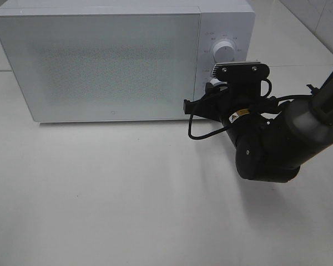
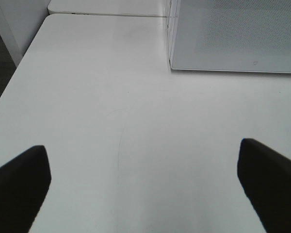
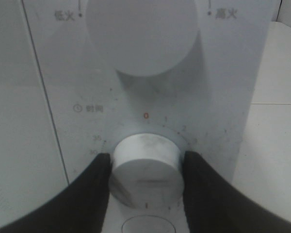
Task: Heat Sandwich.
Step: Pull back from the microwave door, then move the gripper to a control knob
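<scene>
The white microwave [image 1: 100,66] stands at the back of the table with its door closed. The sandwich is hidden from every view. My right gripper [image 3: 146,160] is shut on the lower timer knob [image 3: 145,170] of the control panel, one dark finger [image 3: 94,189] pressed on each side of it. In the high view the right arm's wrist [image 1: 238,105] covers that knob. My left gripper [image 2: 141,148] hangs open above bare tabletop, in front of the microwave's left corner [image 2: 172,58], with nothing between its fingers.
The upper power knob [image 1: 225,51] sits just above the held one [image 3: 143,34]. A white table [image 1: 127,194] spreads in front of the microwave. Its left edge [image 2: 9,82] drops to a dark floor.
</scene>
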Robot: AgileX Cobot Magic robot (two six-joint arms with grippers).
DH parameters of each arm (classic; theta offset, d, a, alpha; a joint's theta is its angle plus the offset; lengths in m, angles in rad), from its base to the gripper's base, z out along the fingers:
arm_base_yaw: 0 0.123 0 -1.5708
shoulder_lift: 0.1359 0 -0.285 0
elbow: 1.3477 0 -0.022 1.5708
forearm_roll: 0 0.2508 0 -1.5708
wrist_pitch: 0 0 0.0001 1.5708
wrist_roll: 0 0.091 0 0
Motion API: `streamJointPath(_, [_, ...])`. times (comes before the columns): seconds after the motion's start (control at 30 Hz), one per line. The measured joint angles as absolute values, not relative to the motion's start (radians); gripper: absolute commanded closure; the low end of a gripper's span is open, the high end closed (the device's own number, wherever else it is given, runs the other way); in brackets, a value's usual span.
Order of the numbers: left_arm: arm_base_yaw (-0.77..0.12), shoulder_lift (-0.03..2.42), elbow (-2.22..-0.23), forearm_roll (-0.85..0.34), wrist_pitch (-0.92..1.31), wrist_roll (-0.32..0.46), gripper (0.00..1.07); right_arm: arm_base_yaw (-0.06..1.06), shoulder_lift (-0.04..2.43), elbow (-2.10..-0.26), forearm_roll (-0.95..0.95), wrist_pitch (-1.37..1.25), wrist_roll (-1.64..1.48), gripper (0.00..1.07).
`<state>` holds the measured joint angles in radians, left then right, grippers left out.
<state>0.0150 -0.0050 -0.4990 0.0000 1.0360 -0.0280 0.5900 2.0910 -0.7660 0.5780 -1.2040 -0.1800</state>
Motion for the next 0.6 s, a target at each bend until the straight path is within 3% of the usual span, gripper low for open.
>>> streamJointPath(0.4, [0.015, -0.005, -0.499, 0.0, 1.036, -0.028, 0.06, 0.59, 2.091, -0.766, 0.577, -1.204, -0.124, 0.93])
streamJointPath(0.6, [0.015, -0.005, -0.499, 0.0, 1.036, -0.028, 0.06, 0.59, 2.091, -0.766, 0.575, -1.204, 0.078, 0.93])
